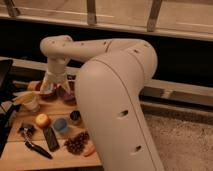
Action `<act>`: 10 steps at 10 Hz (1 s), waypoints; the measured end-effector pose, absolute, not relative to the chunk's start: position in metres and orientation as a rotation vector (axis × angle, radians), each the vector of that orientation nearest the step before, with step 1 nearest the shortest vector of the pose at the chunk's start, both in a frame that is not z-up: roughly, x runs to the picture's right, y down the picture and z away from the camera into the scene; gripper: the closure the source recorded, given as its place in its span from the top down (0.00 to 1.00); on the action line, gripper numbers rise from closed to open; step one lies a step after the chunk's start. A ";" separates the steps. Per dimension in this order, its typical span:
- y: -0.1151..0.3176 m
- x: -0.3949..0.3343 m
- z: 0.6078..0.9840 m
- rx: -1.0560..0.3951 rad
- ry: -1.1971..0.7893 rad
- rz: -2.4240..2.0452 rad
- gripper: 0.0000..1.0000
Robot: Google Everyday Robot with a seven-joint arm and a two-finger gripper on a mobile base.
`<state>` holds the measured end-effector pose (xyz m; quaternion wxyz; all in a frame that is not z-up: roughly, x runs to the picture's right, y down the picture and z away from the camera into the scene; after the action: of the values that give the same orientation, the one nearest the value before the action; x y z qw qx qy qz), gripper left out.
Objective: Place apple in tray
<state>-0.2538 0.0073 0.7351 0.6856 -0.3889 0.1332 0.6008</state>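
A robot test lab is suggested: a pale wooden desk (62, 160) carrying a small blue cup (61, 125) at eight o'clock, grey metal window posts (91, 12) at twelve, speckled grey flooring (180, 145) at four.

One apple (42, 120), one carrot (89, 150), one purple bowl (64, 95), three cups (61, 125), and one set of fingers (48, 84) above the bowl.
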 end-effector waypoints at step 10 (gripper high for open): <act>0.050 -0.307 0.783 -0.799 0.224 1.387 0.80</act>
<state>-0.3070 0.0504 0.7833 0.6908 -0.3573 0.1000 0.6206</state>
